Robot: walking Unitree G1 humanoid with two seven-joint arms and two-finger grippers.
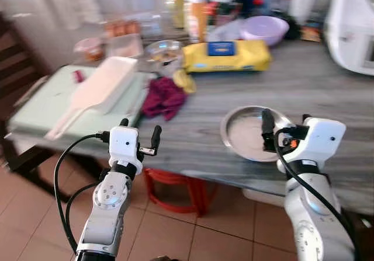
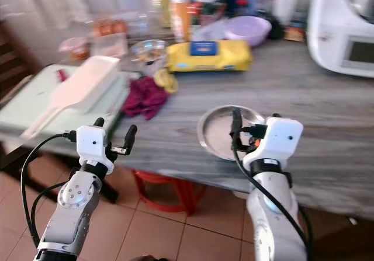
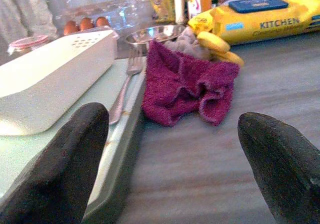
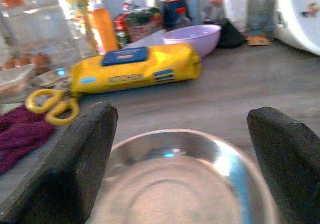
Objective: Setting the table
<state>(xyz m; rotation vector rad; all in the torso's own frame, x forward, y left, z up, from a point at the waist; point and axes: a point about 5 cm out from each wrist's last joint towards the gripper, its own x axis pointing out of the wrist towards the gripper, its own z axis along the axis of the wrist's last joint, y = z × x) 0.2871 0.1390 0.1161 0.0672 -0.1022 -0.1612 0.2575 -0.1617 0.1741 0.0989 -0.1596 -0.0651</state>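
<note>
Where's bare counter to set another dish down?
Free: the grey counter between the steel plate, the yellow wipes pack and the white appliance. Also between the maroon cloth and the plate. Crowded: the back row around the purple bowl.

Head views look down on the table (image 1: 327, 91); wrist views sit low, near it, both showing the yellow pack (image 4: 135, 68).

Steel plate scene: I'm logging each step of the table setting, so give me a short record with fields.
surface: grey table
steel plate: at the near edge, empty
right pincer: open, fingers above the plate
left pincer: open, at the near edge, holding nothing
nearby: maroon cloth, yellow wipes pack, pale green tray
</note>
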